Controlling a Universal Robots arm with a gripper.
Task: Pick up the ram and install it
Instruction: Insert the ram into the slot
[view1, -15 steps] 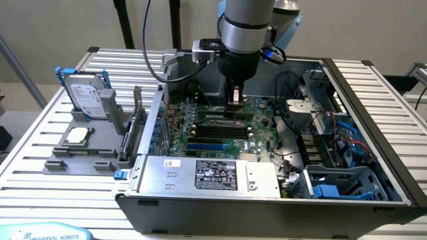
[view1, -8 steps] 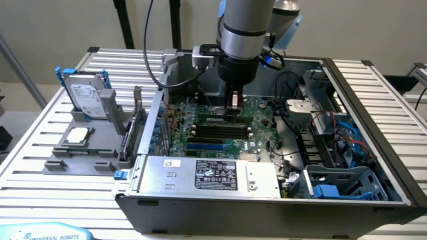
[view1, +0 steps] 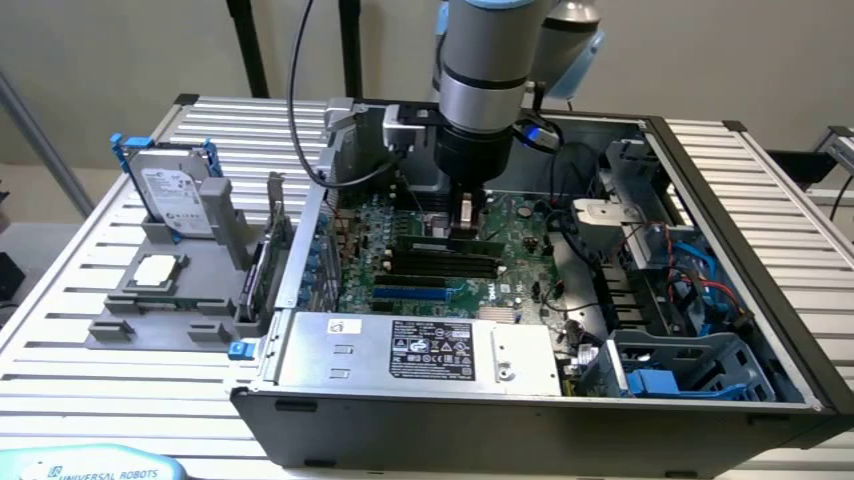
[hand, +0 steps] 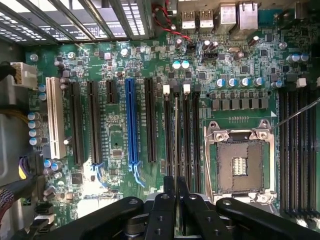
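Power supply (view1: 427, 350) sits at the near side of the open computer case (view1: 534, 425). Beyond it, on the motherboard (view1: 521, 225), the ram (view1: 451, 246) stands on edge, in line with the black memory slots (view1: 434, 268). Gripper (view1: 467, 212) is directly above, clamped onto the ram's top edge. Arm (view1: 487, 60) rises upright behind.

Lower left of the exterior view: a pale blue cap (view1: 83, 466) reads "UNIVERSAL ROBOTS". The power supply (view1: 320, 350) carries a white label (view1: 431, 352), and the hard drive (view1: 200, 205) another (view1: 170, 187), both printed too small to read.
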